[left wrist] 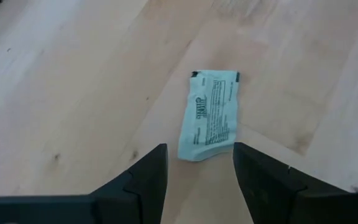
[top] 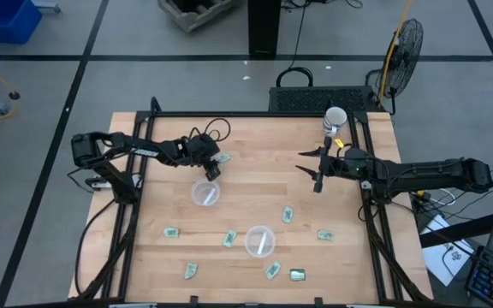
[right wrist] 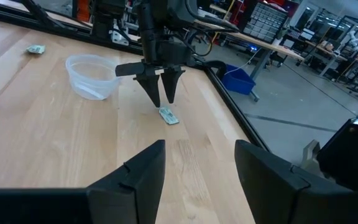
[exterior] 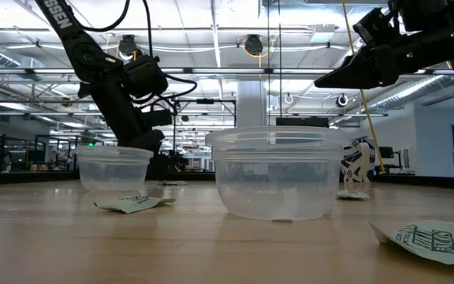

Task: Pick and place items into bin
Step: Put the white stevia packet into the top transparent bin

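Two clear cups [top: 259,241] [top: 205,193] stand on the wooden table [top: 255,145], with seven green printed packets [top: 298,275] scattered round the nearer one; their lettering is too small to read. Farther back, an eighth packet [left wrist: 209,114] lies between the parted fingers of the left gripper [top: 213,168]. Opposite it the right gripper [top: 316,174] hangs part open in the air, a white mug [top: 335,117] beyond it

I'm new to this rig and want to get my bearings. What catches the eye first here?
The left gripper hangs open just above a light-green packet near the table's far left, beside a clear cup. More packets lie scattered around a second clear cup toward the near edge. The right gripper hovers open over bare wood at the far right, near a white mug.
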Controlling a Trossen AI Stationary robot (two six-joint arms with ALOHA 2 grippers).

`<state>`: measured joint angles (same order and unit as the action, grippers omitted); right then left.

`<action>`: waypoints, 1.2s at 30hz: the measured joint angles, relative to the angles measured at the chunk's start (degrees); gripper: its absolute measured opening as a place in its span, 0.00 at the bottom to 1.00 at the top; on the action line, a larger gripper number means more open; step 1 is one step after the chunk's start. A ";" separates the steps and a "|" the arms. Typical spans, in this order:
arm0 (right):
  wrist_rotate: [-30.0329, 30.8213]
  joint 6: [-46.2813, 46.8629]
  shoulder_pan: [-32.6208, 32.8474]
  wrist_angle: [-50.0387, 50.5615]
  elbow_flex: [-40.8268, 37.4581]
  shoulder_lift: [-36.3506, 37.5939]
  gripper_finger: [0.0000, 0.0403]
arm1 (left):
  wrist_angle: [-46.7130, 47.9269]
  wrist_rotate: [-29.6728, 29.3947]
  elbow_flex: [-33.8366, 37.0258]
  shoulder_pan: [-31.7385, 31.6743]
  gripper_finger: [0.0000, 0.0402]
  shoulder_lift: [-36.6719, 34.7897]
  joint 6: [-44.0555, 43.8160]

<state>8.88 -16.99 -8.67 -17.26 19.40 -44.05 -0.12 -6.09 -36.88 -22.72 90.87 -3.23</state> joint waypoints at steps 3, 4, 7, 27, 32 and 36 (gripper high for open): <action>0.00 0.02 0.00 0.01 0.00 0.00 0.46 | 0.08 0.00 0.00 0.31 0.46 0.00 0.33; 0.00 0.02 0.00 0.00 0.00 0.00 0.46 | 0.25 0.00 0.00 0.31 0.46 -0.02 0.41; 0.00 0.02 0.00 0.01 0.00 0.00 0.46 | 0.43 -0.61 0.00 0.24 0.46 -0.01 1.75; 0.00 0.02 0.02 0.01 -0.02 0.00 0.46 | 3.85 1.40 -0.13 -5.63 0.46 -0.81 -14.38; 0.00 0.02 0.02 0.01 -0.07 0.00 0.46 | 2.32 6.66 -0.13 -6.45 0.46 -0.81 -14.63; 0.00 0.02 0.02 0.01 -0.07 0.00 0.46 | 2.10 8.59 -0.13 -6.88 0.46 -0.81 -17.02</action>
<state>8.88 -16.97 -8.64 -17.26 19.33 -44.05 1.98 2.50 -37.01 -29.61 90.06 -20.25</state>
